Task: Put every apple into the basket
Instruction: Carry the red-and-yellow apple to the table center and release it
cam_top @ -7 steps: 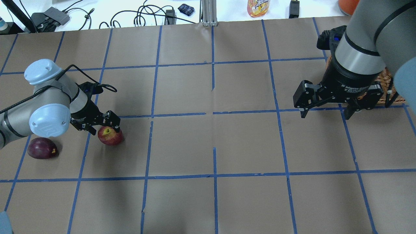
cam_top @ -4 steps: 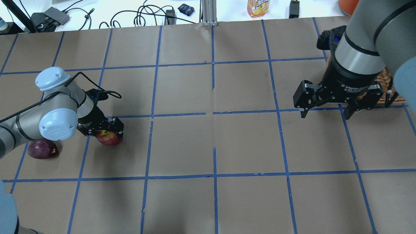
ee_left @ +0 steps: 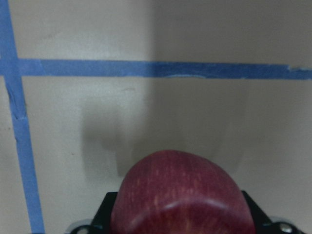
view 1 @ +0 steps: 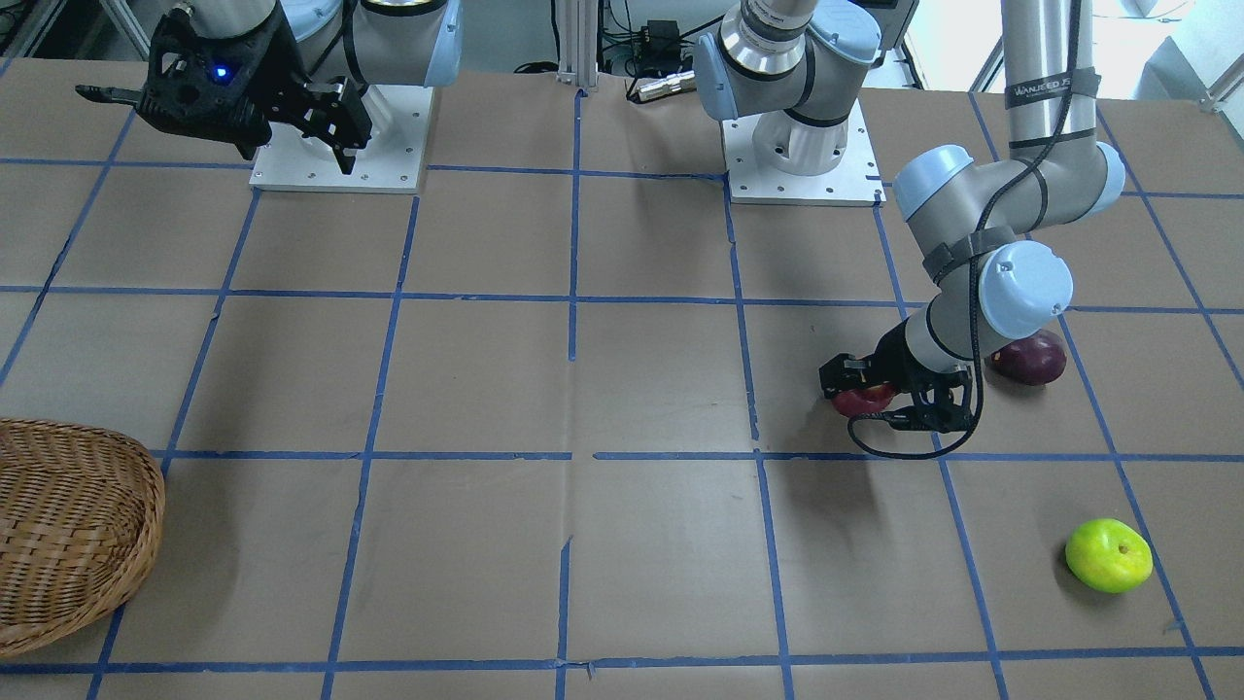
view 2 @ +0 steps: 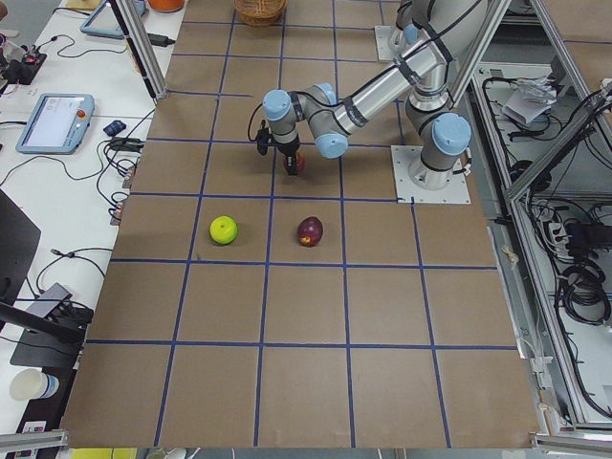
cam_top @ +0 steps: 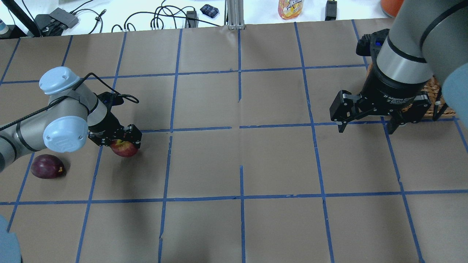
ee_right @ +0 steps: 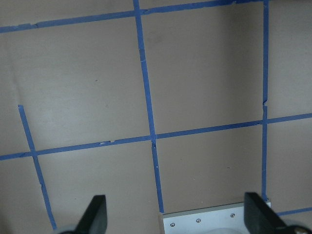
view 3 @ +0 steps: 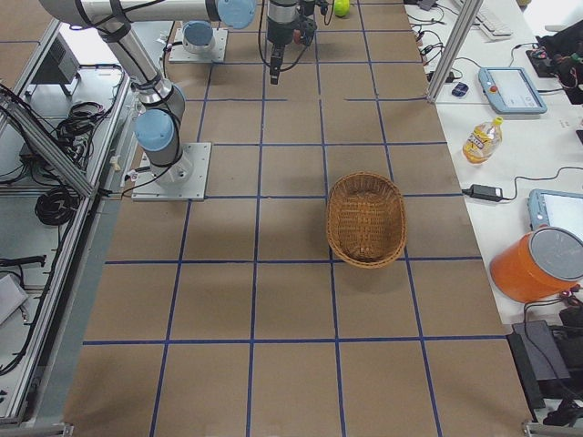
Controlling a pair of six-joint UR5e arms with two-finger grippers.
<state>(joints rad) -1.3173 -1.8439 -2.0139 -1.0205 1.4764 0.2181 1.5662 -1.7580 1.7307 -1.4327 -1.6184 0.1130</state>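
- While the left gripper (cam_top: 121, 141) is clamped on the red apple (ee_left: 180, 195), one finger down each side, its wrist camera has the fruit filling the bottom of the view, with a soft shadow on the paper (ee_left: 195, 112) beyond. Whether the apple is just off the table or resting on it, I can't say from these angles.
- It's a grip from above, the left arm (cam_top: 62, 120) bent low over the left side of the table. That suits a round, glossy fruit: pinched across its widest part, it is less likely to squirt out.
- The right gripper (cam_top: 365, 127) hangs high on the right side, jaws spread wide, nothing between them. Its camera looks down on paper and the edge of its own base plate (ee_right: 209, 222). It may be placed there to receive the apple.
- The basket (view 3: 366, 218) sits on the right side, out beyond the right arm's base. There's no fruit in it, and it is well apart from every apple.
- The dark apple (cam_top: 47, 166) lies just left of the held one, near the left arm's wrist. The green apple (view 1: 1108, 556) sits on the same left side, farther out from the robot, on its own.
- On the route, by my reading, there is no obstacle, the right arm (cam_top: 402, 54) hanging back by its own base. A carry across can pass in front of that arm, straight to the basket.
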